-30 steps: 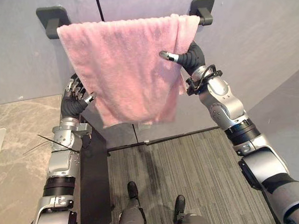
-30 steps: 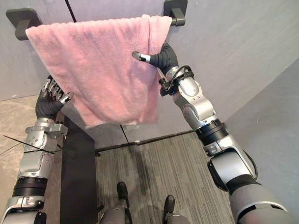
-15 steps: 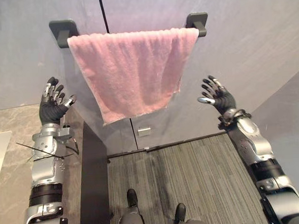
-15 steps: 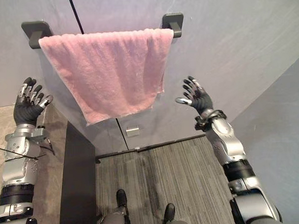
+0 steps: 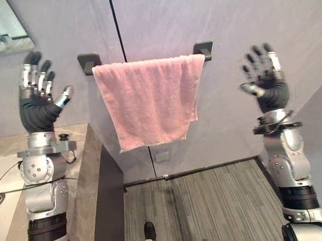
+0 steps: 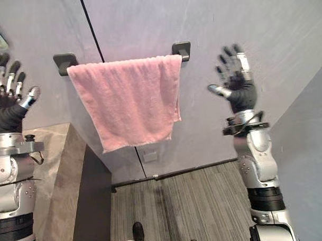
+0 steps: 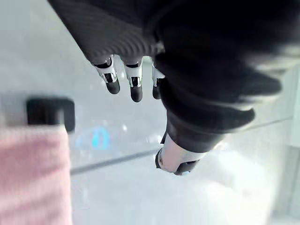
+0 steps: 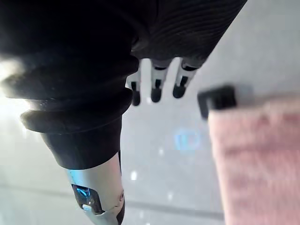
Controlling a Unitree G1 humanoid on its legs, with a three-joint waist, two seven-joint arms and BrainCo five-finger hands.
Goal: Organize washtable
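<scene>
Two hands, the left hand (image 5: 36, 106) and the right hand (image 5: 268, 85), are raised empty on either side of a pink towel (image 5: 150, 102) that hangs on a dark rail (image 5: 203, 48).

The grey wall (image 5: 163, 20) fills the background, with striped carpet (image 5: 206, 203) below it and a stone counter (image 5: 86, 170) at the robot's left. The towel is draped over the rail and spans it between the two end mounts (image 5: 88, 63), its lower edge slanting down toward the left. Both hands have straight, spread fingers with palms toward the wall, and neither touches the towel: each is a little outside the mount on its side. A small pale plate (image 5: 161, 155) sits on the wall under the towel, possibly a socket cover.
</scene>
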